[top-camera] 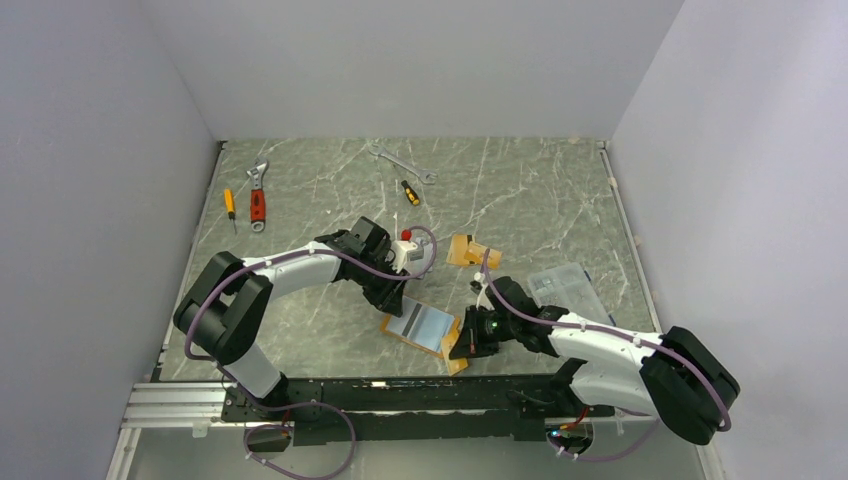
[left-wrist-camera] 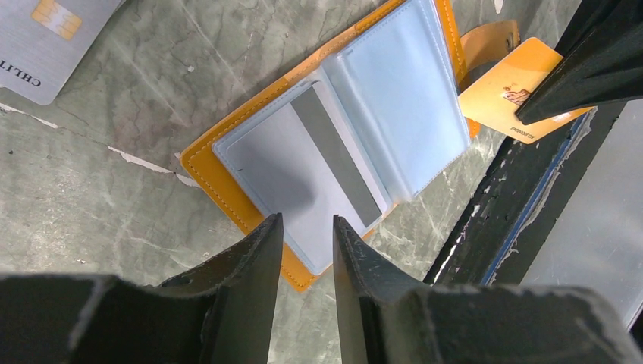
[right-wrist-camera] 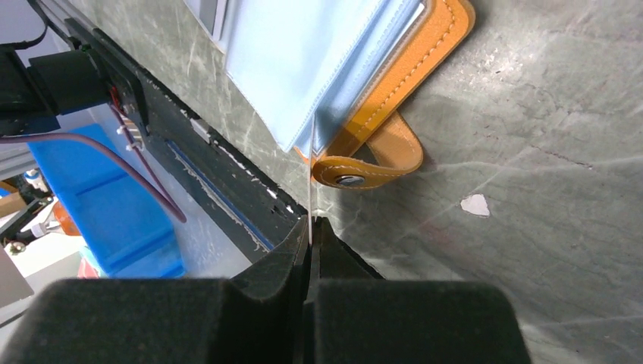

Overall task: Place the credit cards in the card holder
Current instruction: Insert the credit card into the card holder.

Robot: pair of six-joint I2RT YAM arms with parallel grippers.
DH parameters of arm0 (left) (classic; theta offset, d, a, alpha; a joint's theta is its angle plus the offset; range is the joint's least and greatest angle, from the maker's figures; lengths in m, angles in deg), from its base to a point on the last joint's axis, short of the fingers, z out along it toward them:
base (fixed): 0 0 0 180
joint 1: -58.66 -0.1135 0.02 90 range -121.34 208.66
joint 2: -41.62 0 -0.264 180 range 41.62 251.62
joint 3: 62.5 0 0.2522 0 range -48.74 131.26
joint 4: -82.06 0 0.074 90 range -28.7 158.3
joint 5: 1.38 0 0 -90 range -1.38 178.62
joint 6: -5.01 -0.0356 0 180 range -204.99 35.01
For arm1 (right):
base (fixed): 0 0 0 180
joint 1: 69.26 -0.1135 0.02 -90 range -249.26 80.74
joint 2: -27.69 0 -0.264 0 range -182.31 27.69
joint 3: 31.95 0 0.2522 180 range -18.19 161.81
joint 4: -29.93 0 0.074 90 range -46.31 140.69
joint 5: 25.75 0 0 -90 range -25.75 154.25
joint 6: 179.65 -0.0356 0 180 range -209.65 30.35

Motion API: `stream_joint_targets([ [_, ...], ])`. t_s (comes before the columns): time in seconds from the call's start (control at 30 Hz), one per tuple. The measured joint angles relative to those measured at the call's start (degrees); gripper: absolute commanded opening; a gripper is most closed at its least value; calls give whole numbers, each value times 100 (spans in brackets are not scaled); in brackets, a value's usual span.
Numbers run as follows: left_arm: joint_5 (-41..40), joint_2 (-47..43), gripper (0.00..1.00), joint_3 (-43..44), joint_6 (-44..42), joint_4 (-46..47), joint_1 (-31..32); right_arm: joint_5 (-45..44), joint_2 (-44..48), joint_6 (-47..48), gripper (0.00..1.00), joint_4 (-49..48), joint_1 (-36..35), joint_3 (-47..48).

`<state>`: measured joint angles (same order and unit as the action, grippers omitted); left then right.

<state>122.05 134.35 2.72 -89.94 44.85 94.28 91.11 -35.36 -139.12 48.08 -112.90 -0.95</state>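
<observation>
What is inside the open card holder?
One silver-grey card with a dark stripe lies in a clear pocket of the card holder. The other sleeves look empty; anything beneath them is covered. The right pincer grips an orange card outside.

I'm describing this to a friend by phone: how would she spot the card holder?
At the near edge of the table, between the left gripper and right gripper, lies the card holder. It is an open orange booklet with pale blue pockets, unlike the thin orange card the right gripper pinches.

Orange card holder (left-wrist-camera: pixel 205 163) open flat; grey card (left-wrist-camera: pixel 334 156) pocketed; orange card (left-wrist-camera: pixel 497 87) beside.
</observation>
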Motion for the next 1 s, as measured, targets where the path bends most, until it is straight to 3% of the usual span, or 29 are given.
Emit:
stream_joint_targets([
  [0.43,37,0,36,24,-39,-44,0,76,-118,37,0,-284,22,162],
  [0.7,326,-2,41,264,-109,-232,-367,247,-931,151,0,-826,22,905],
  [1.0,682,-96,42,682,-1340,-905,-1043,387,-2083,188,0,-1139,22,1274],
])
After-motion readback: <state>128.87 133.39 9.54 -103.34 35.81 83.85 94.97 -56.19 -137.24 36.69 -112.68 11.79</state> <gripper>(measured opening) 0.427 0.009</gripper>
